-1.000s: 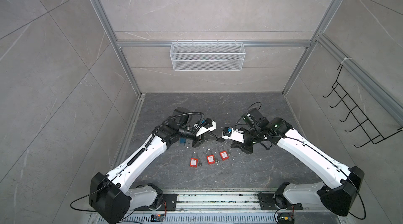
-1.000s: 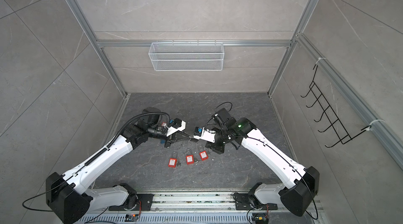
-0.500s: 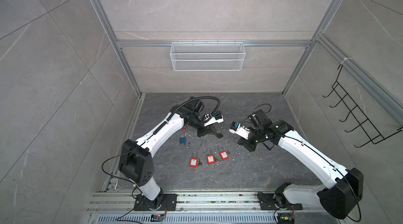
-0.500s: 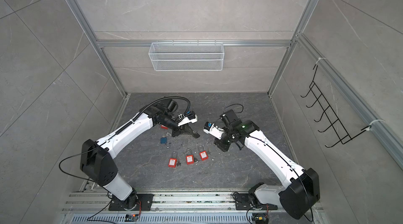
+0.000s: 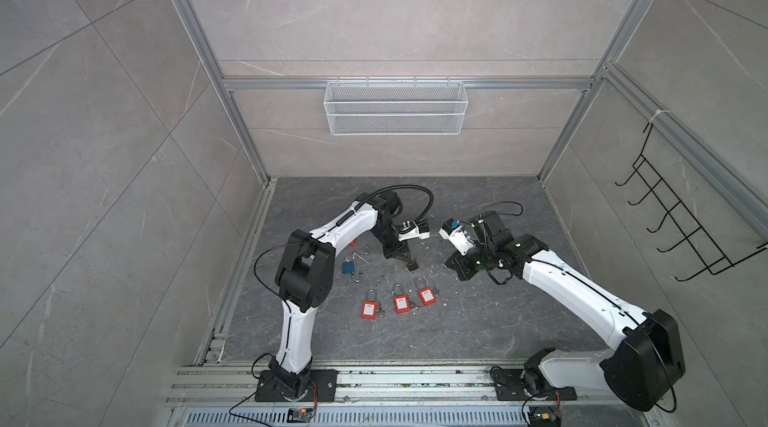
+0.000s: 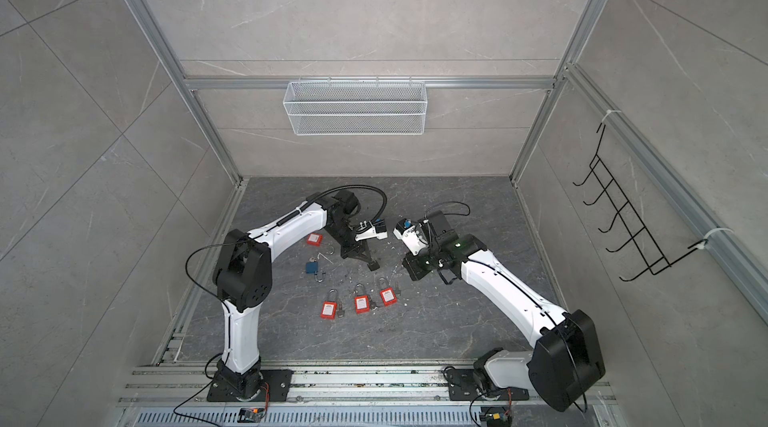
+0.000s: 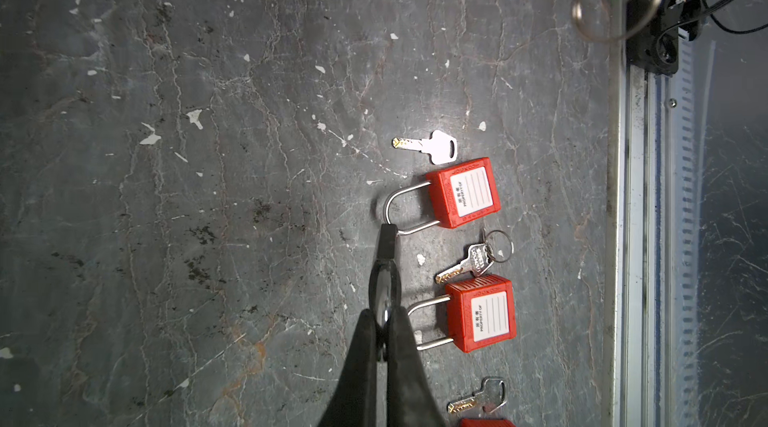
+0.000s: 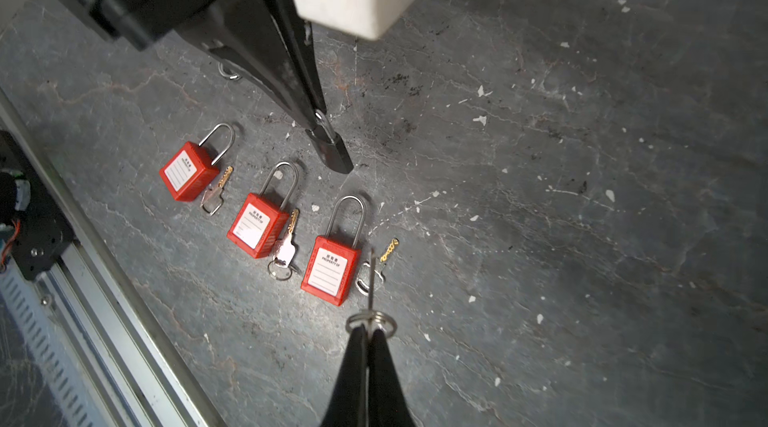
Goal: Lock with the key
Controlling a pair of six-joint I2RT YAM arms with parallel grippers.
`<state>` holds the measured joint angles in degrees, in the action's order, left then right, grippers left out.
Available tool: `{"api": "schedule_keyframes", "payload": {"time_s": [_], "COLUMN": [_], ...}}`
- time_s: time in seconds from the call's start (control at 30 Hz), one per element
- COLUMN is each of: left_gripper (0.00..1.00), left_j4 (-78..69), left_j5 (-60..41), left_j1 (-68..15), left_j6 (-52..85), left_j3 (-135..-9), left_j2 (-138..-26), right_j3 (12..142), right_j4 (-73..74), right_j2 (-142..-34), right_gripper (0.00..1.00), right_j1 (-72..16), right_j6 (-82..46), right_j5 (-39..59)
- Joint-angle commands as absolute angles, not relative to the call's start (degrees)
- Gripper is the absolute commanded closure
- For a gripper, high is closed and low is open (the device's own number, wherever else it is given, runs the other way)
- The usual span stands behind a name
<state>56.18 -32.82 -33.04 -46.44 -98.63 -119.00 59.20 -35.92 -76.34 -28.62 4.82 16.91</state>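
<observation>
My left gripper (image 7: 384,315) is shut on the shackle of a small black padlock (image 7: 387,244), whose body sticks out past the fingertips just above the floor. In the right wrist view the same black padlock (image 8: 334,153) hangs from the left fingers (image 8: 291,72). My right gripper (image 8: 370,327) is shut on a key (image 8: 371,279) with a split ring (image 8: 372,320), its blade seen edge-on and pointing away. In both top views the left gripper (image 5: 405,258) (image 6: 366,259) and right gripper (image 5: 457,269) (image 6: 412,271) face each other, apart.
Three red padlocks (image 5: 368,309) (image 5: 401,303) (image 5: 427,296) lie in a row near the front, a loose key (image 7: 432,146) beside each. A blue padlock (image 5: 348,267) with an open shackle and another red padlock (image 6: 314,239) lie under the left arm. The aluminium rail (image 7: 631,238) borders the floor.
The two grippers, close together a second ago, have drawn apart. The left arm's elbow has swung upright and its gripper now points down at the floor, still holding the black padlock.
</observation>
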Motion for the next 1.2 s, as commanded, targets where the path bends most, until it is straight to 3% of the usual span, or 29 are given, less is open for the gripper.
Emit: {"api": "schedule_keyframes", "payload": {"time_s": [0.0,0.2,0.73,0.8,0.97,1.17], "left_gripper": [1.00,1.00,1.00,0.91,0.84,0.65], "left_j4": [58.95,59.46,62.48,62.27,61.17,59.34], "left_j5": [-31.98,-30.12,-26.12,-24.67,-23.50,-22.02], "left_j1": [-33.87,-34.54,-35.42,-35.46,-35.41,-35.26], "left_j6": [-44.61,-41.99,-39.72,-39.56,-38.93,-37.48], "left_j3": [-102.02,-105.78,-114.87,-115.77,-117.15,-118.04], "left_j2": [-121.27,-126.64,-135.12,-135.47,-135.75,-134.67], "right_j3": [57.77,56.04,51.34,51.01,50.45,50.72], "right_j4": [-32.40,-29.96,-23.56,-22.15,-20.58,-20.14], "right_j2": [-76.90,-79.09,-83.70,-84.26,-86.03,-87.60], "right_gripper": [1.00,1.00,1.00,1.00,1.00,1.00], "right_j1": [-28.49,-28.48,-28.52,-28.48,-28.53,-28.52], "right_j6": [0.05,-4.05,-11.14,-12.39,-14.45,-15.83], "right_j5": [17.59,21.95,22.64,22.67,22.02,20.72]}}
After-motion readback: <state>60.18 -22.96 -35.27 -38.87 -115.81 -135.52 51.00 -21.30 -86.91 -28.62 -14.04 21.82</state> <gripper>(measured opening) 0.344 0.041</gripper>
